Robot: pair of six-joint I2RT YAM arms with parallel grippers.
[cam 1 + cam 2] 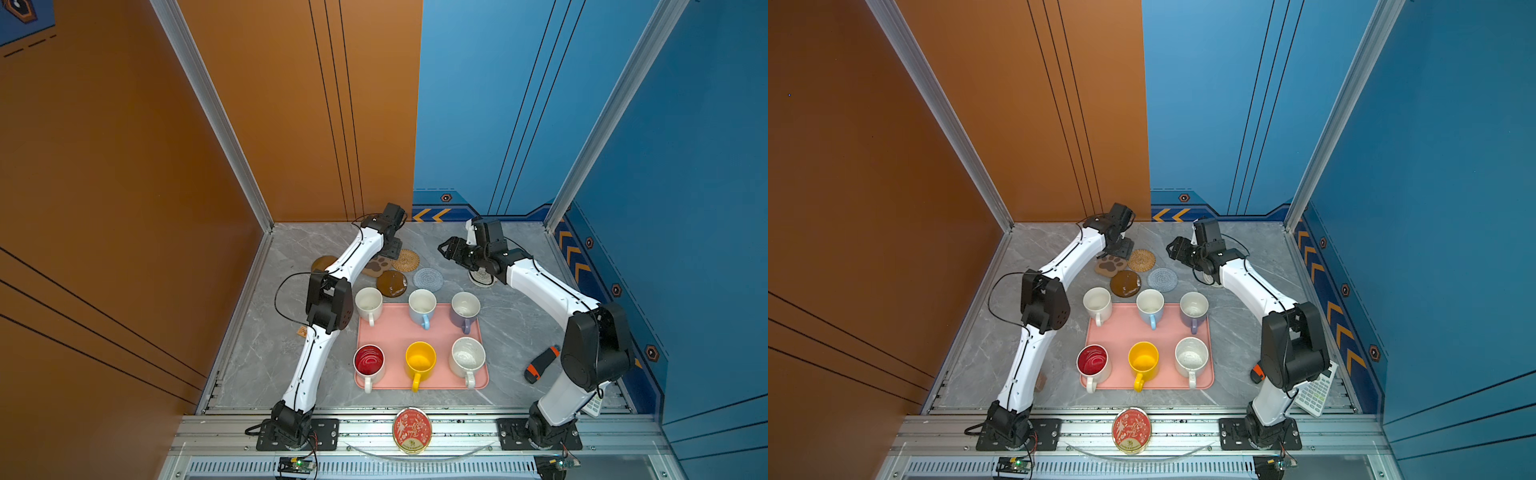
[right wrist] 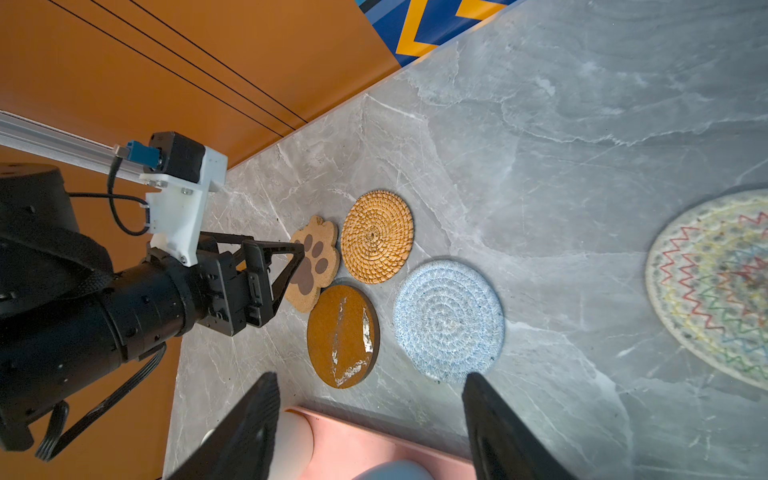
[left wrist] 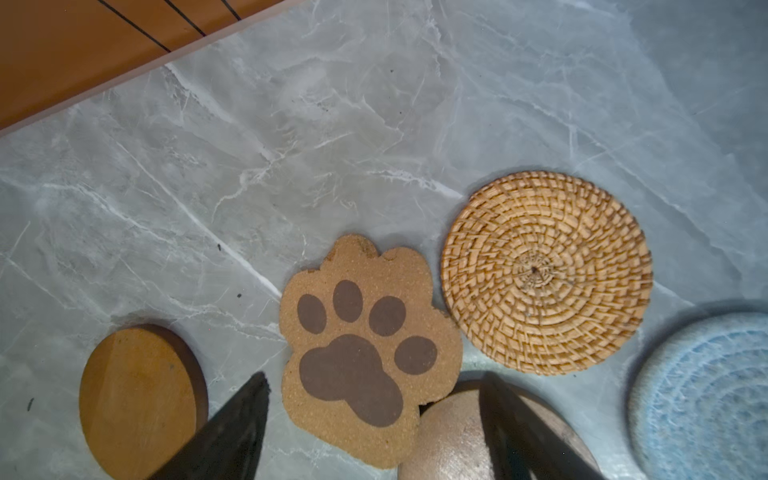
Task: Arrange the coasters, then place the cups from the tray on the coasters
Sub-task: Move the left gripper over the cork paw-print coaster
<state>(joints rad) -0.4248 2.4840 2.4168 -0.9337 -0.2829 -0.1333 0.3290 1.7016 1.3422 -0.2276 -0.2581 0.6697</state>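
Coasters (image 1: pixel 405 260) bunched behind tray (image 1: pixel 390 332), paw mat (image 3: pixel 365 353) touching brown disc (image 1: pixel 392 283), cream one (image 2: pixel 715 282) apart under R arm; all six cups (image 1: pixel 420 357) on tray, none placed. L gripper (image 1: pixel 392 249) spread, empty, above paw mat; R gripper (image 1: pixel 446 249) spread, empty. Tin (image 1: pixel 412 430), calculator (image 1: pixel 1316 392) at edges, clear of work.

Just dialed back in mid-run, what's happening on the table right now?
Coaster arranging is under way. The left pincer hangs open right over the paw-print coaster, which lies bunched with the rattan coaster, a brown disc and the blue-grey crocheted coaster. The right pincer is open and empty above the table near the cream crocheted coaster. All six cups stand on the tray, none on a coaster.
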